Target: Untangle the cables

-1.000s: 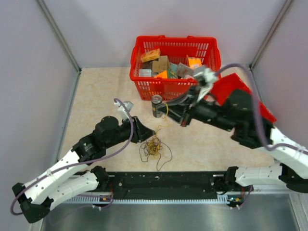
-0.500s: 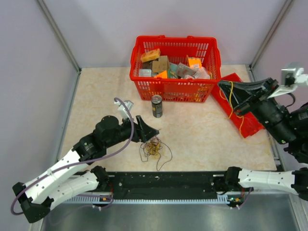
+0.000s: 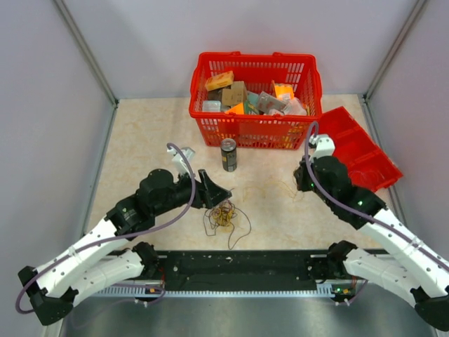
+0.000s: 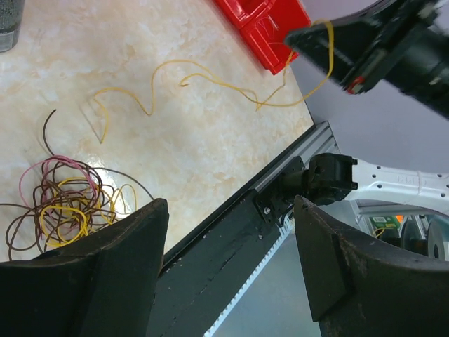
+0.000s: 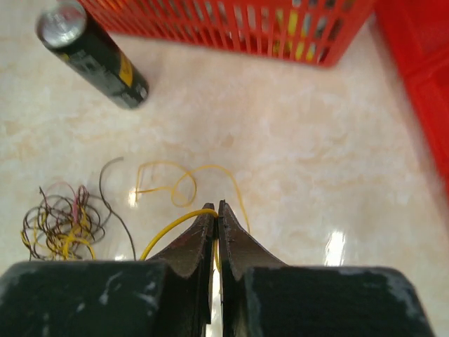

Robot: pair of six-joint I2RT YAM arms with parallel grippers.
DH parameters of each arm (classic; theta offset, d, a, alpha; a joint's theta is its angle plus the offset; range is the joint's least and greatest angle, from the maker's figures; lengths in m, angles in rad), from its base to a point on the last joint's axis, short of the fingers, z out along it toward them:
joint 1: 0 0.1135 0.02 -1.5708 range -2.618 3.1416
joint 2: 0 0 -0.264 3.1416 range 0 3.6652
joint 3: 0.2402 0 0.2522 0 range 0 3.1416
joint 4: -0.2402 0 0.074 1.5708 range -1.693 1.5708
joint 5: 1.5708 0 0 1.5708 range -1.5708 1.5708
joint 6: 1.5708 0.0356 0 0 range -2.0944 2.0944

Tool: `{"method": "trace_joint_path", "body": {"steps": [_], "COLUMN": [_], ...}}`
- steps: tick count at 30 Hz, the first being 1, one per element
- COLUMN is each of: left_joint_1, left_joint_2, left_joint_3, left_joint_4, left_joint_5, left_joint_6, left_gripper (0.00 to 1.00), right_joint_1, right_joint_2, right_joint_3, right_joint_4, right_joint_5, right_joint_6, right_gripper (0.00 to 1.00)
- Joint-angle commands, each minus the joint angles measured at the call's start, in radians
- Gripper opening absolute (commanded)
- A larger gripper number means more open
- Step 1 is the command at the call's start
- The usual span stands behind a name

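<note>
1. The right hand [image 5: 216,205] — pressed together — pinches a yellow cable [image 5: 172,223] that trails across the worktop [image 5: 295,154].
2. The left hand [image 4: 230,203], spread wide, hangs just beside the dark-and-yellow tangle of cables [image 4: 63,210] — a can [image 3: 229,154] stands nearby.

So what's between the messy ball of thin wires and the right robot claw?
Just the thin curly yellow wire that the right gripper pinches, lying over bare beige tabletop; the right wrist view shows it.

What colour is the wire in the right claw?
Yellow: the cable in the right gripper shows best in the right wrist view.
</note>
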Motion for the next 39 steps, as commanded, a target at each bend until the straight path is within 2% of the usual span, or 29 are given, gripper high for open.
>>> {"method": "trace_joint_path", "body": {"steps": [1, 3, 7, 10, 13, 15, 16, 18, 21, 23, 24, 32, 37, 39], "left_joint_1": [0.002, 0.004, 0.002, 0.004, 0.004, 0.004, 0.002, 0.004, 0.004, 0.004, 0.002, 0.004, 0.004, 0.004], "left_joint_2": [-0.049, -0.059, -0.056, -0.033, -0.013, -0.016, -0.026, -0.043, -0.073, -0.084, -0.087, -0.053, -0.052, -0.05], "left_joint_3": [0.011, -0.001, -0.018, -0.027, -0.021, -0.016, -0.018, -0.024, -0.035, -0.041, -0.044, -0.029, -0.038, -0.042], "left_joint_4": [0.0, -0.012, 0.0, 0.025, 0.039, 0.039, 0.036, 0.029, 0.01, 0.0, 0.0, 0.017, 0.028, 0.032], "left_joint_5": [-0.004, -0.018, -0.023, -0.006, 0.015, 0.018, 0.019, 0.012, -0.006, -0.015, -0.015, 0.0, 0.0, 0.005], "left_joint_6": [0.006, 0.007, 0.009, 0.006, 0.004, 0.004, 0.003, 0.001, 0.001, 0.003, 0.004, 0.015, 0.012, 0.009], "left_gripper": [0.76, 0.76, 0.77, 0.77, 0.76, 0.76, 0.76, 0.76, 0.76, 0.77, 0.77, 0.77, 0.77, 0.77], "right_joint_1": [-0.042, -0.042, -0.045, -0.055, -0.055, -0.055, -0.055, -0.056, -0.055, -0.055, -0.055, -0.059, -0.047, -0.044], "right_joint_2": [-0.06, -0.057, -0.006, 0.11, 0.265, 0.366, 0.402, 0.451, 0.451, 0.408, 0.385, 0.329, 0.351, 0.416], "right_joint_3": [-0.083, -0.102, -0.116, -0.105, -0.07, -0.037, -0.031, -0.037, -0.068, -0.088, -0.096, -0.07, -0.102, -0.108], "right_joint_4": [-0.035, -0.099, -0.19, -0.192, -0.167, -0.164, -0.161, -0.134, -0.113, -0.115, -0.116, -0.169, -0.043, -0.021], "right_joint_5": [-0.147, -0.136, -0.017, -0.009, -0.05, -0.104, -0.133, -0.204, -0.23, -0.196, -0.183, -0.158, -0.288, -0.259], "right_joint_6": [0.181, 0.217, 0.226, 0.246, 0.249, 0.247, 0.244, 0.241, 0.253, 0.269, 0.278, 0.315, 0.339, 0.379], "right_gripper": [0.0, 0.0, 0.0, 0.0, 0.08, 0.17, 0.3, 0.44, 0.67, 0.79, 0.82, 0.84, 0.87, 0.9]}}
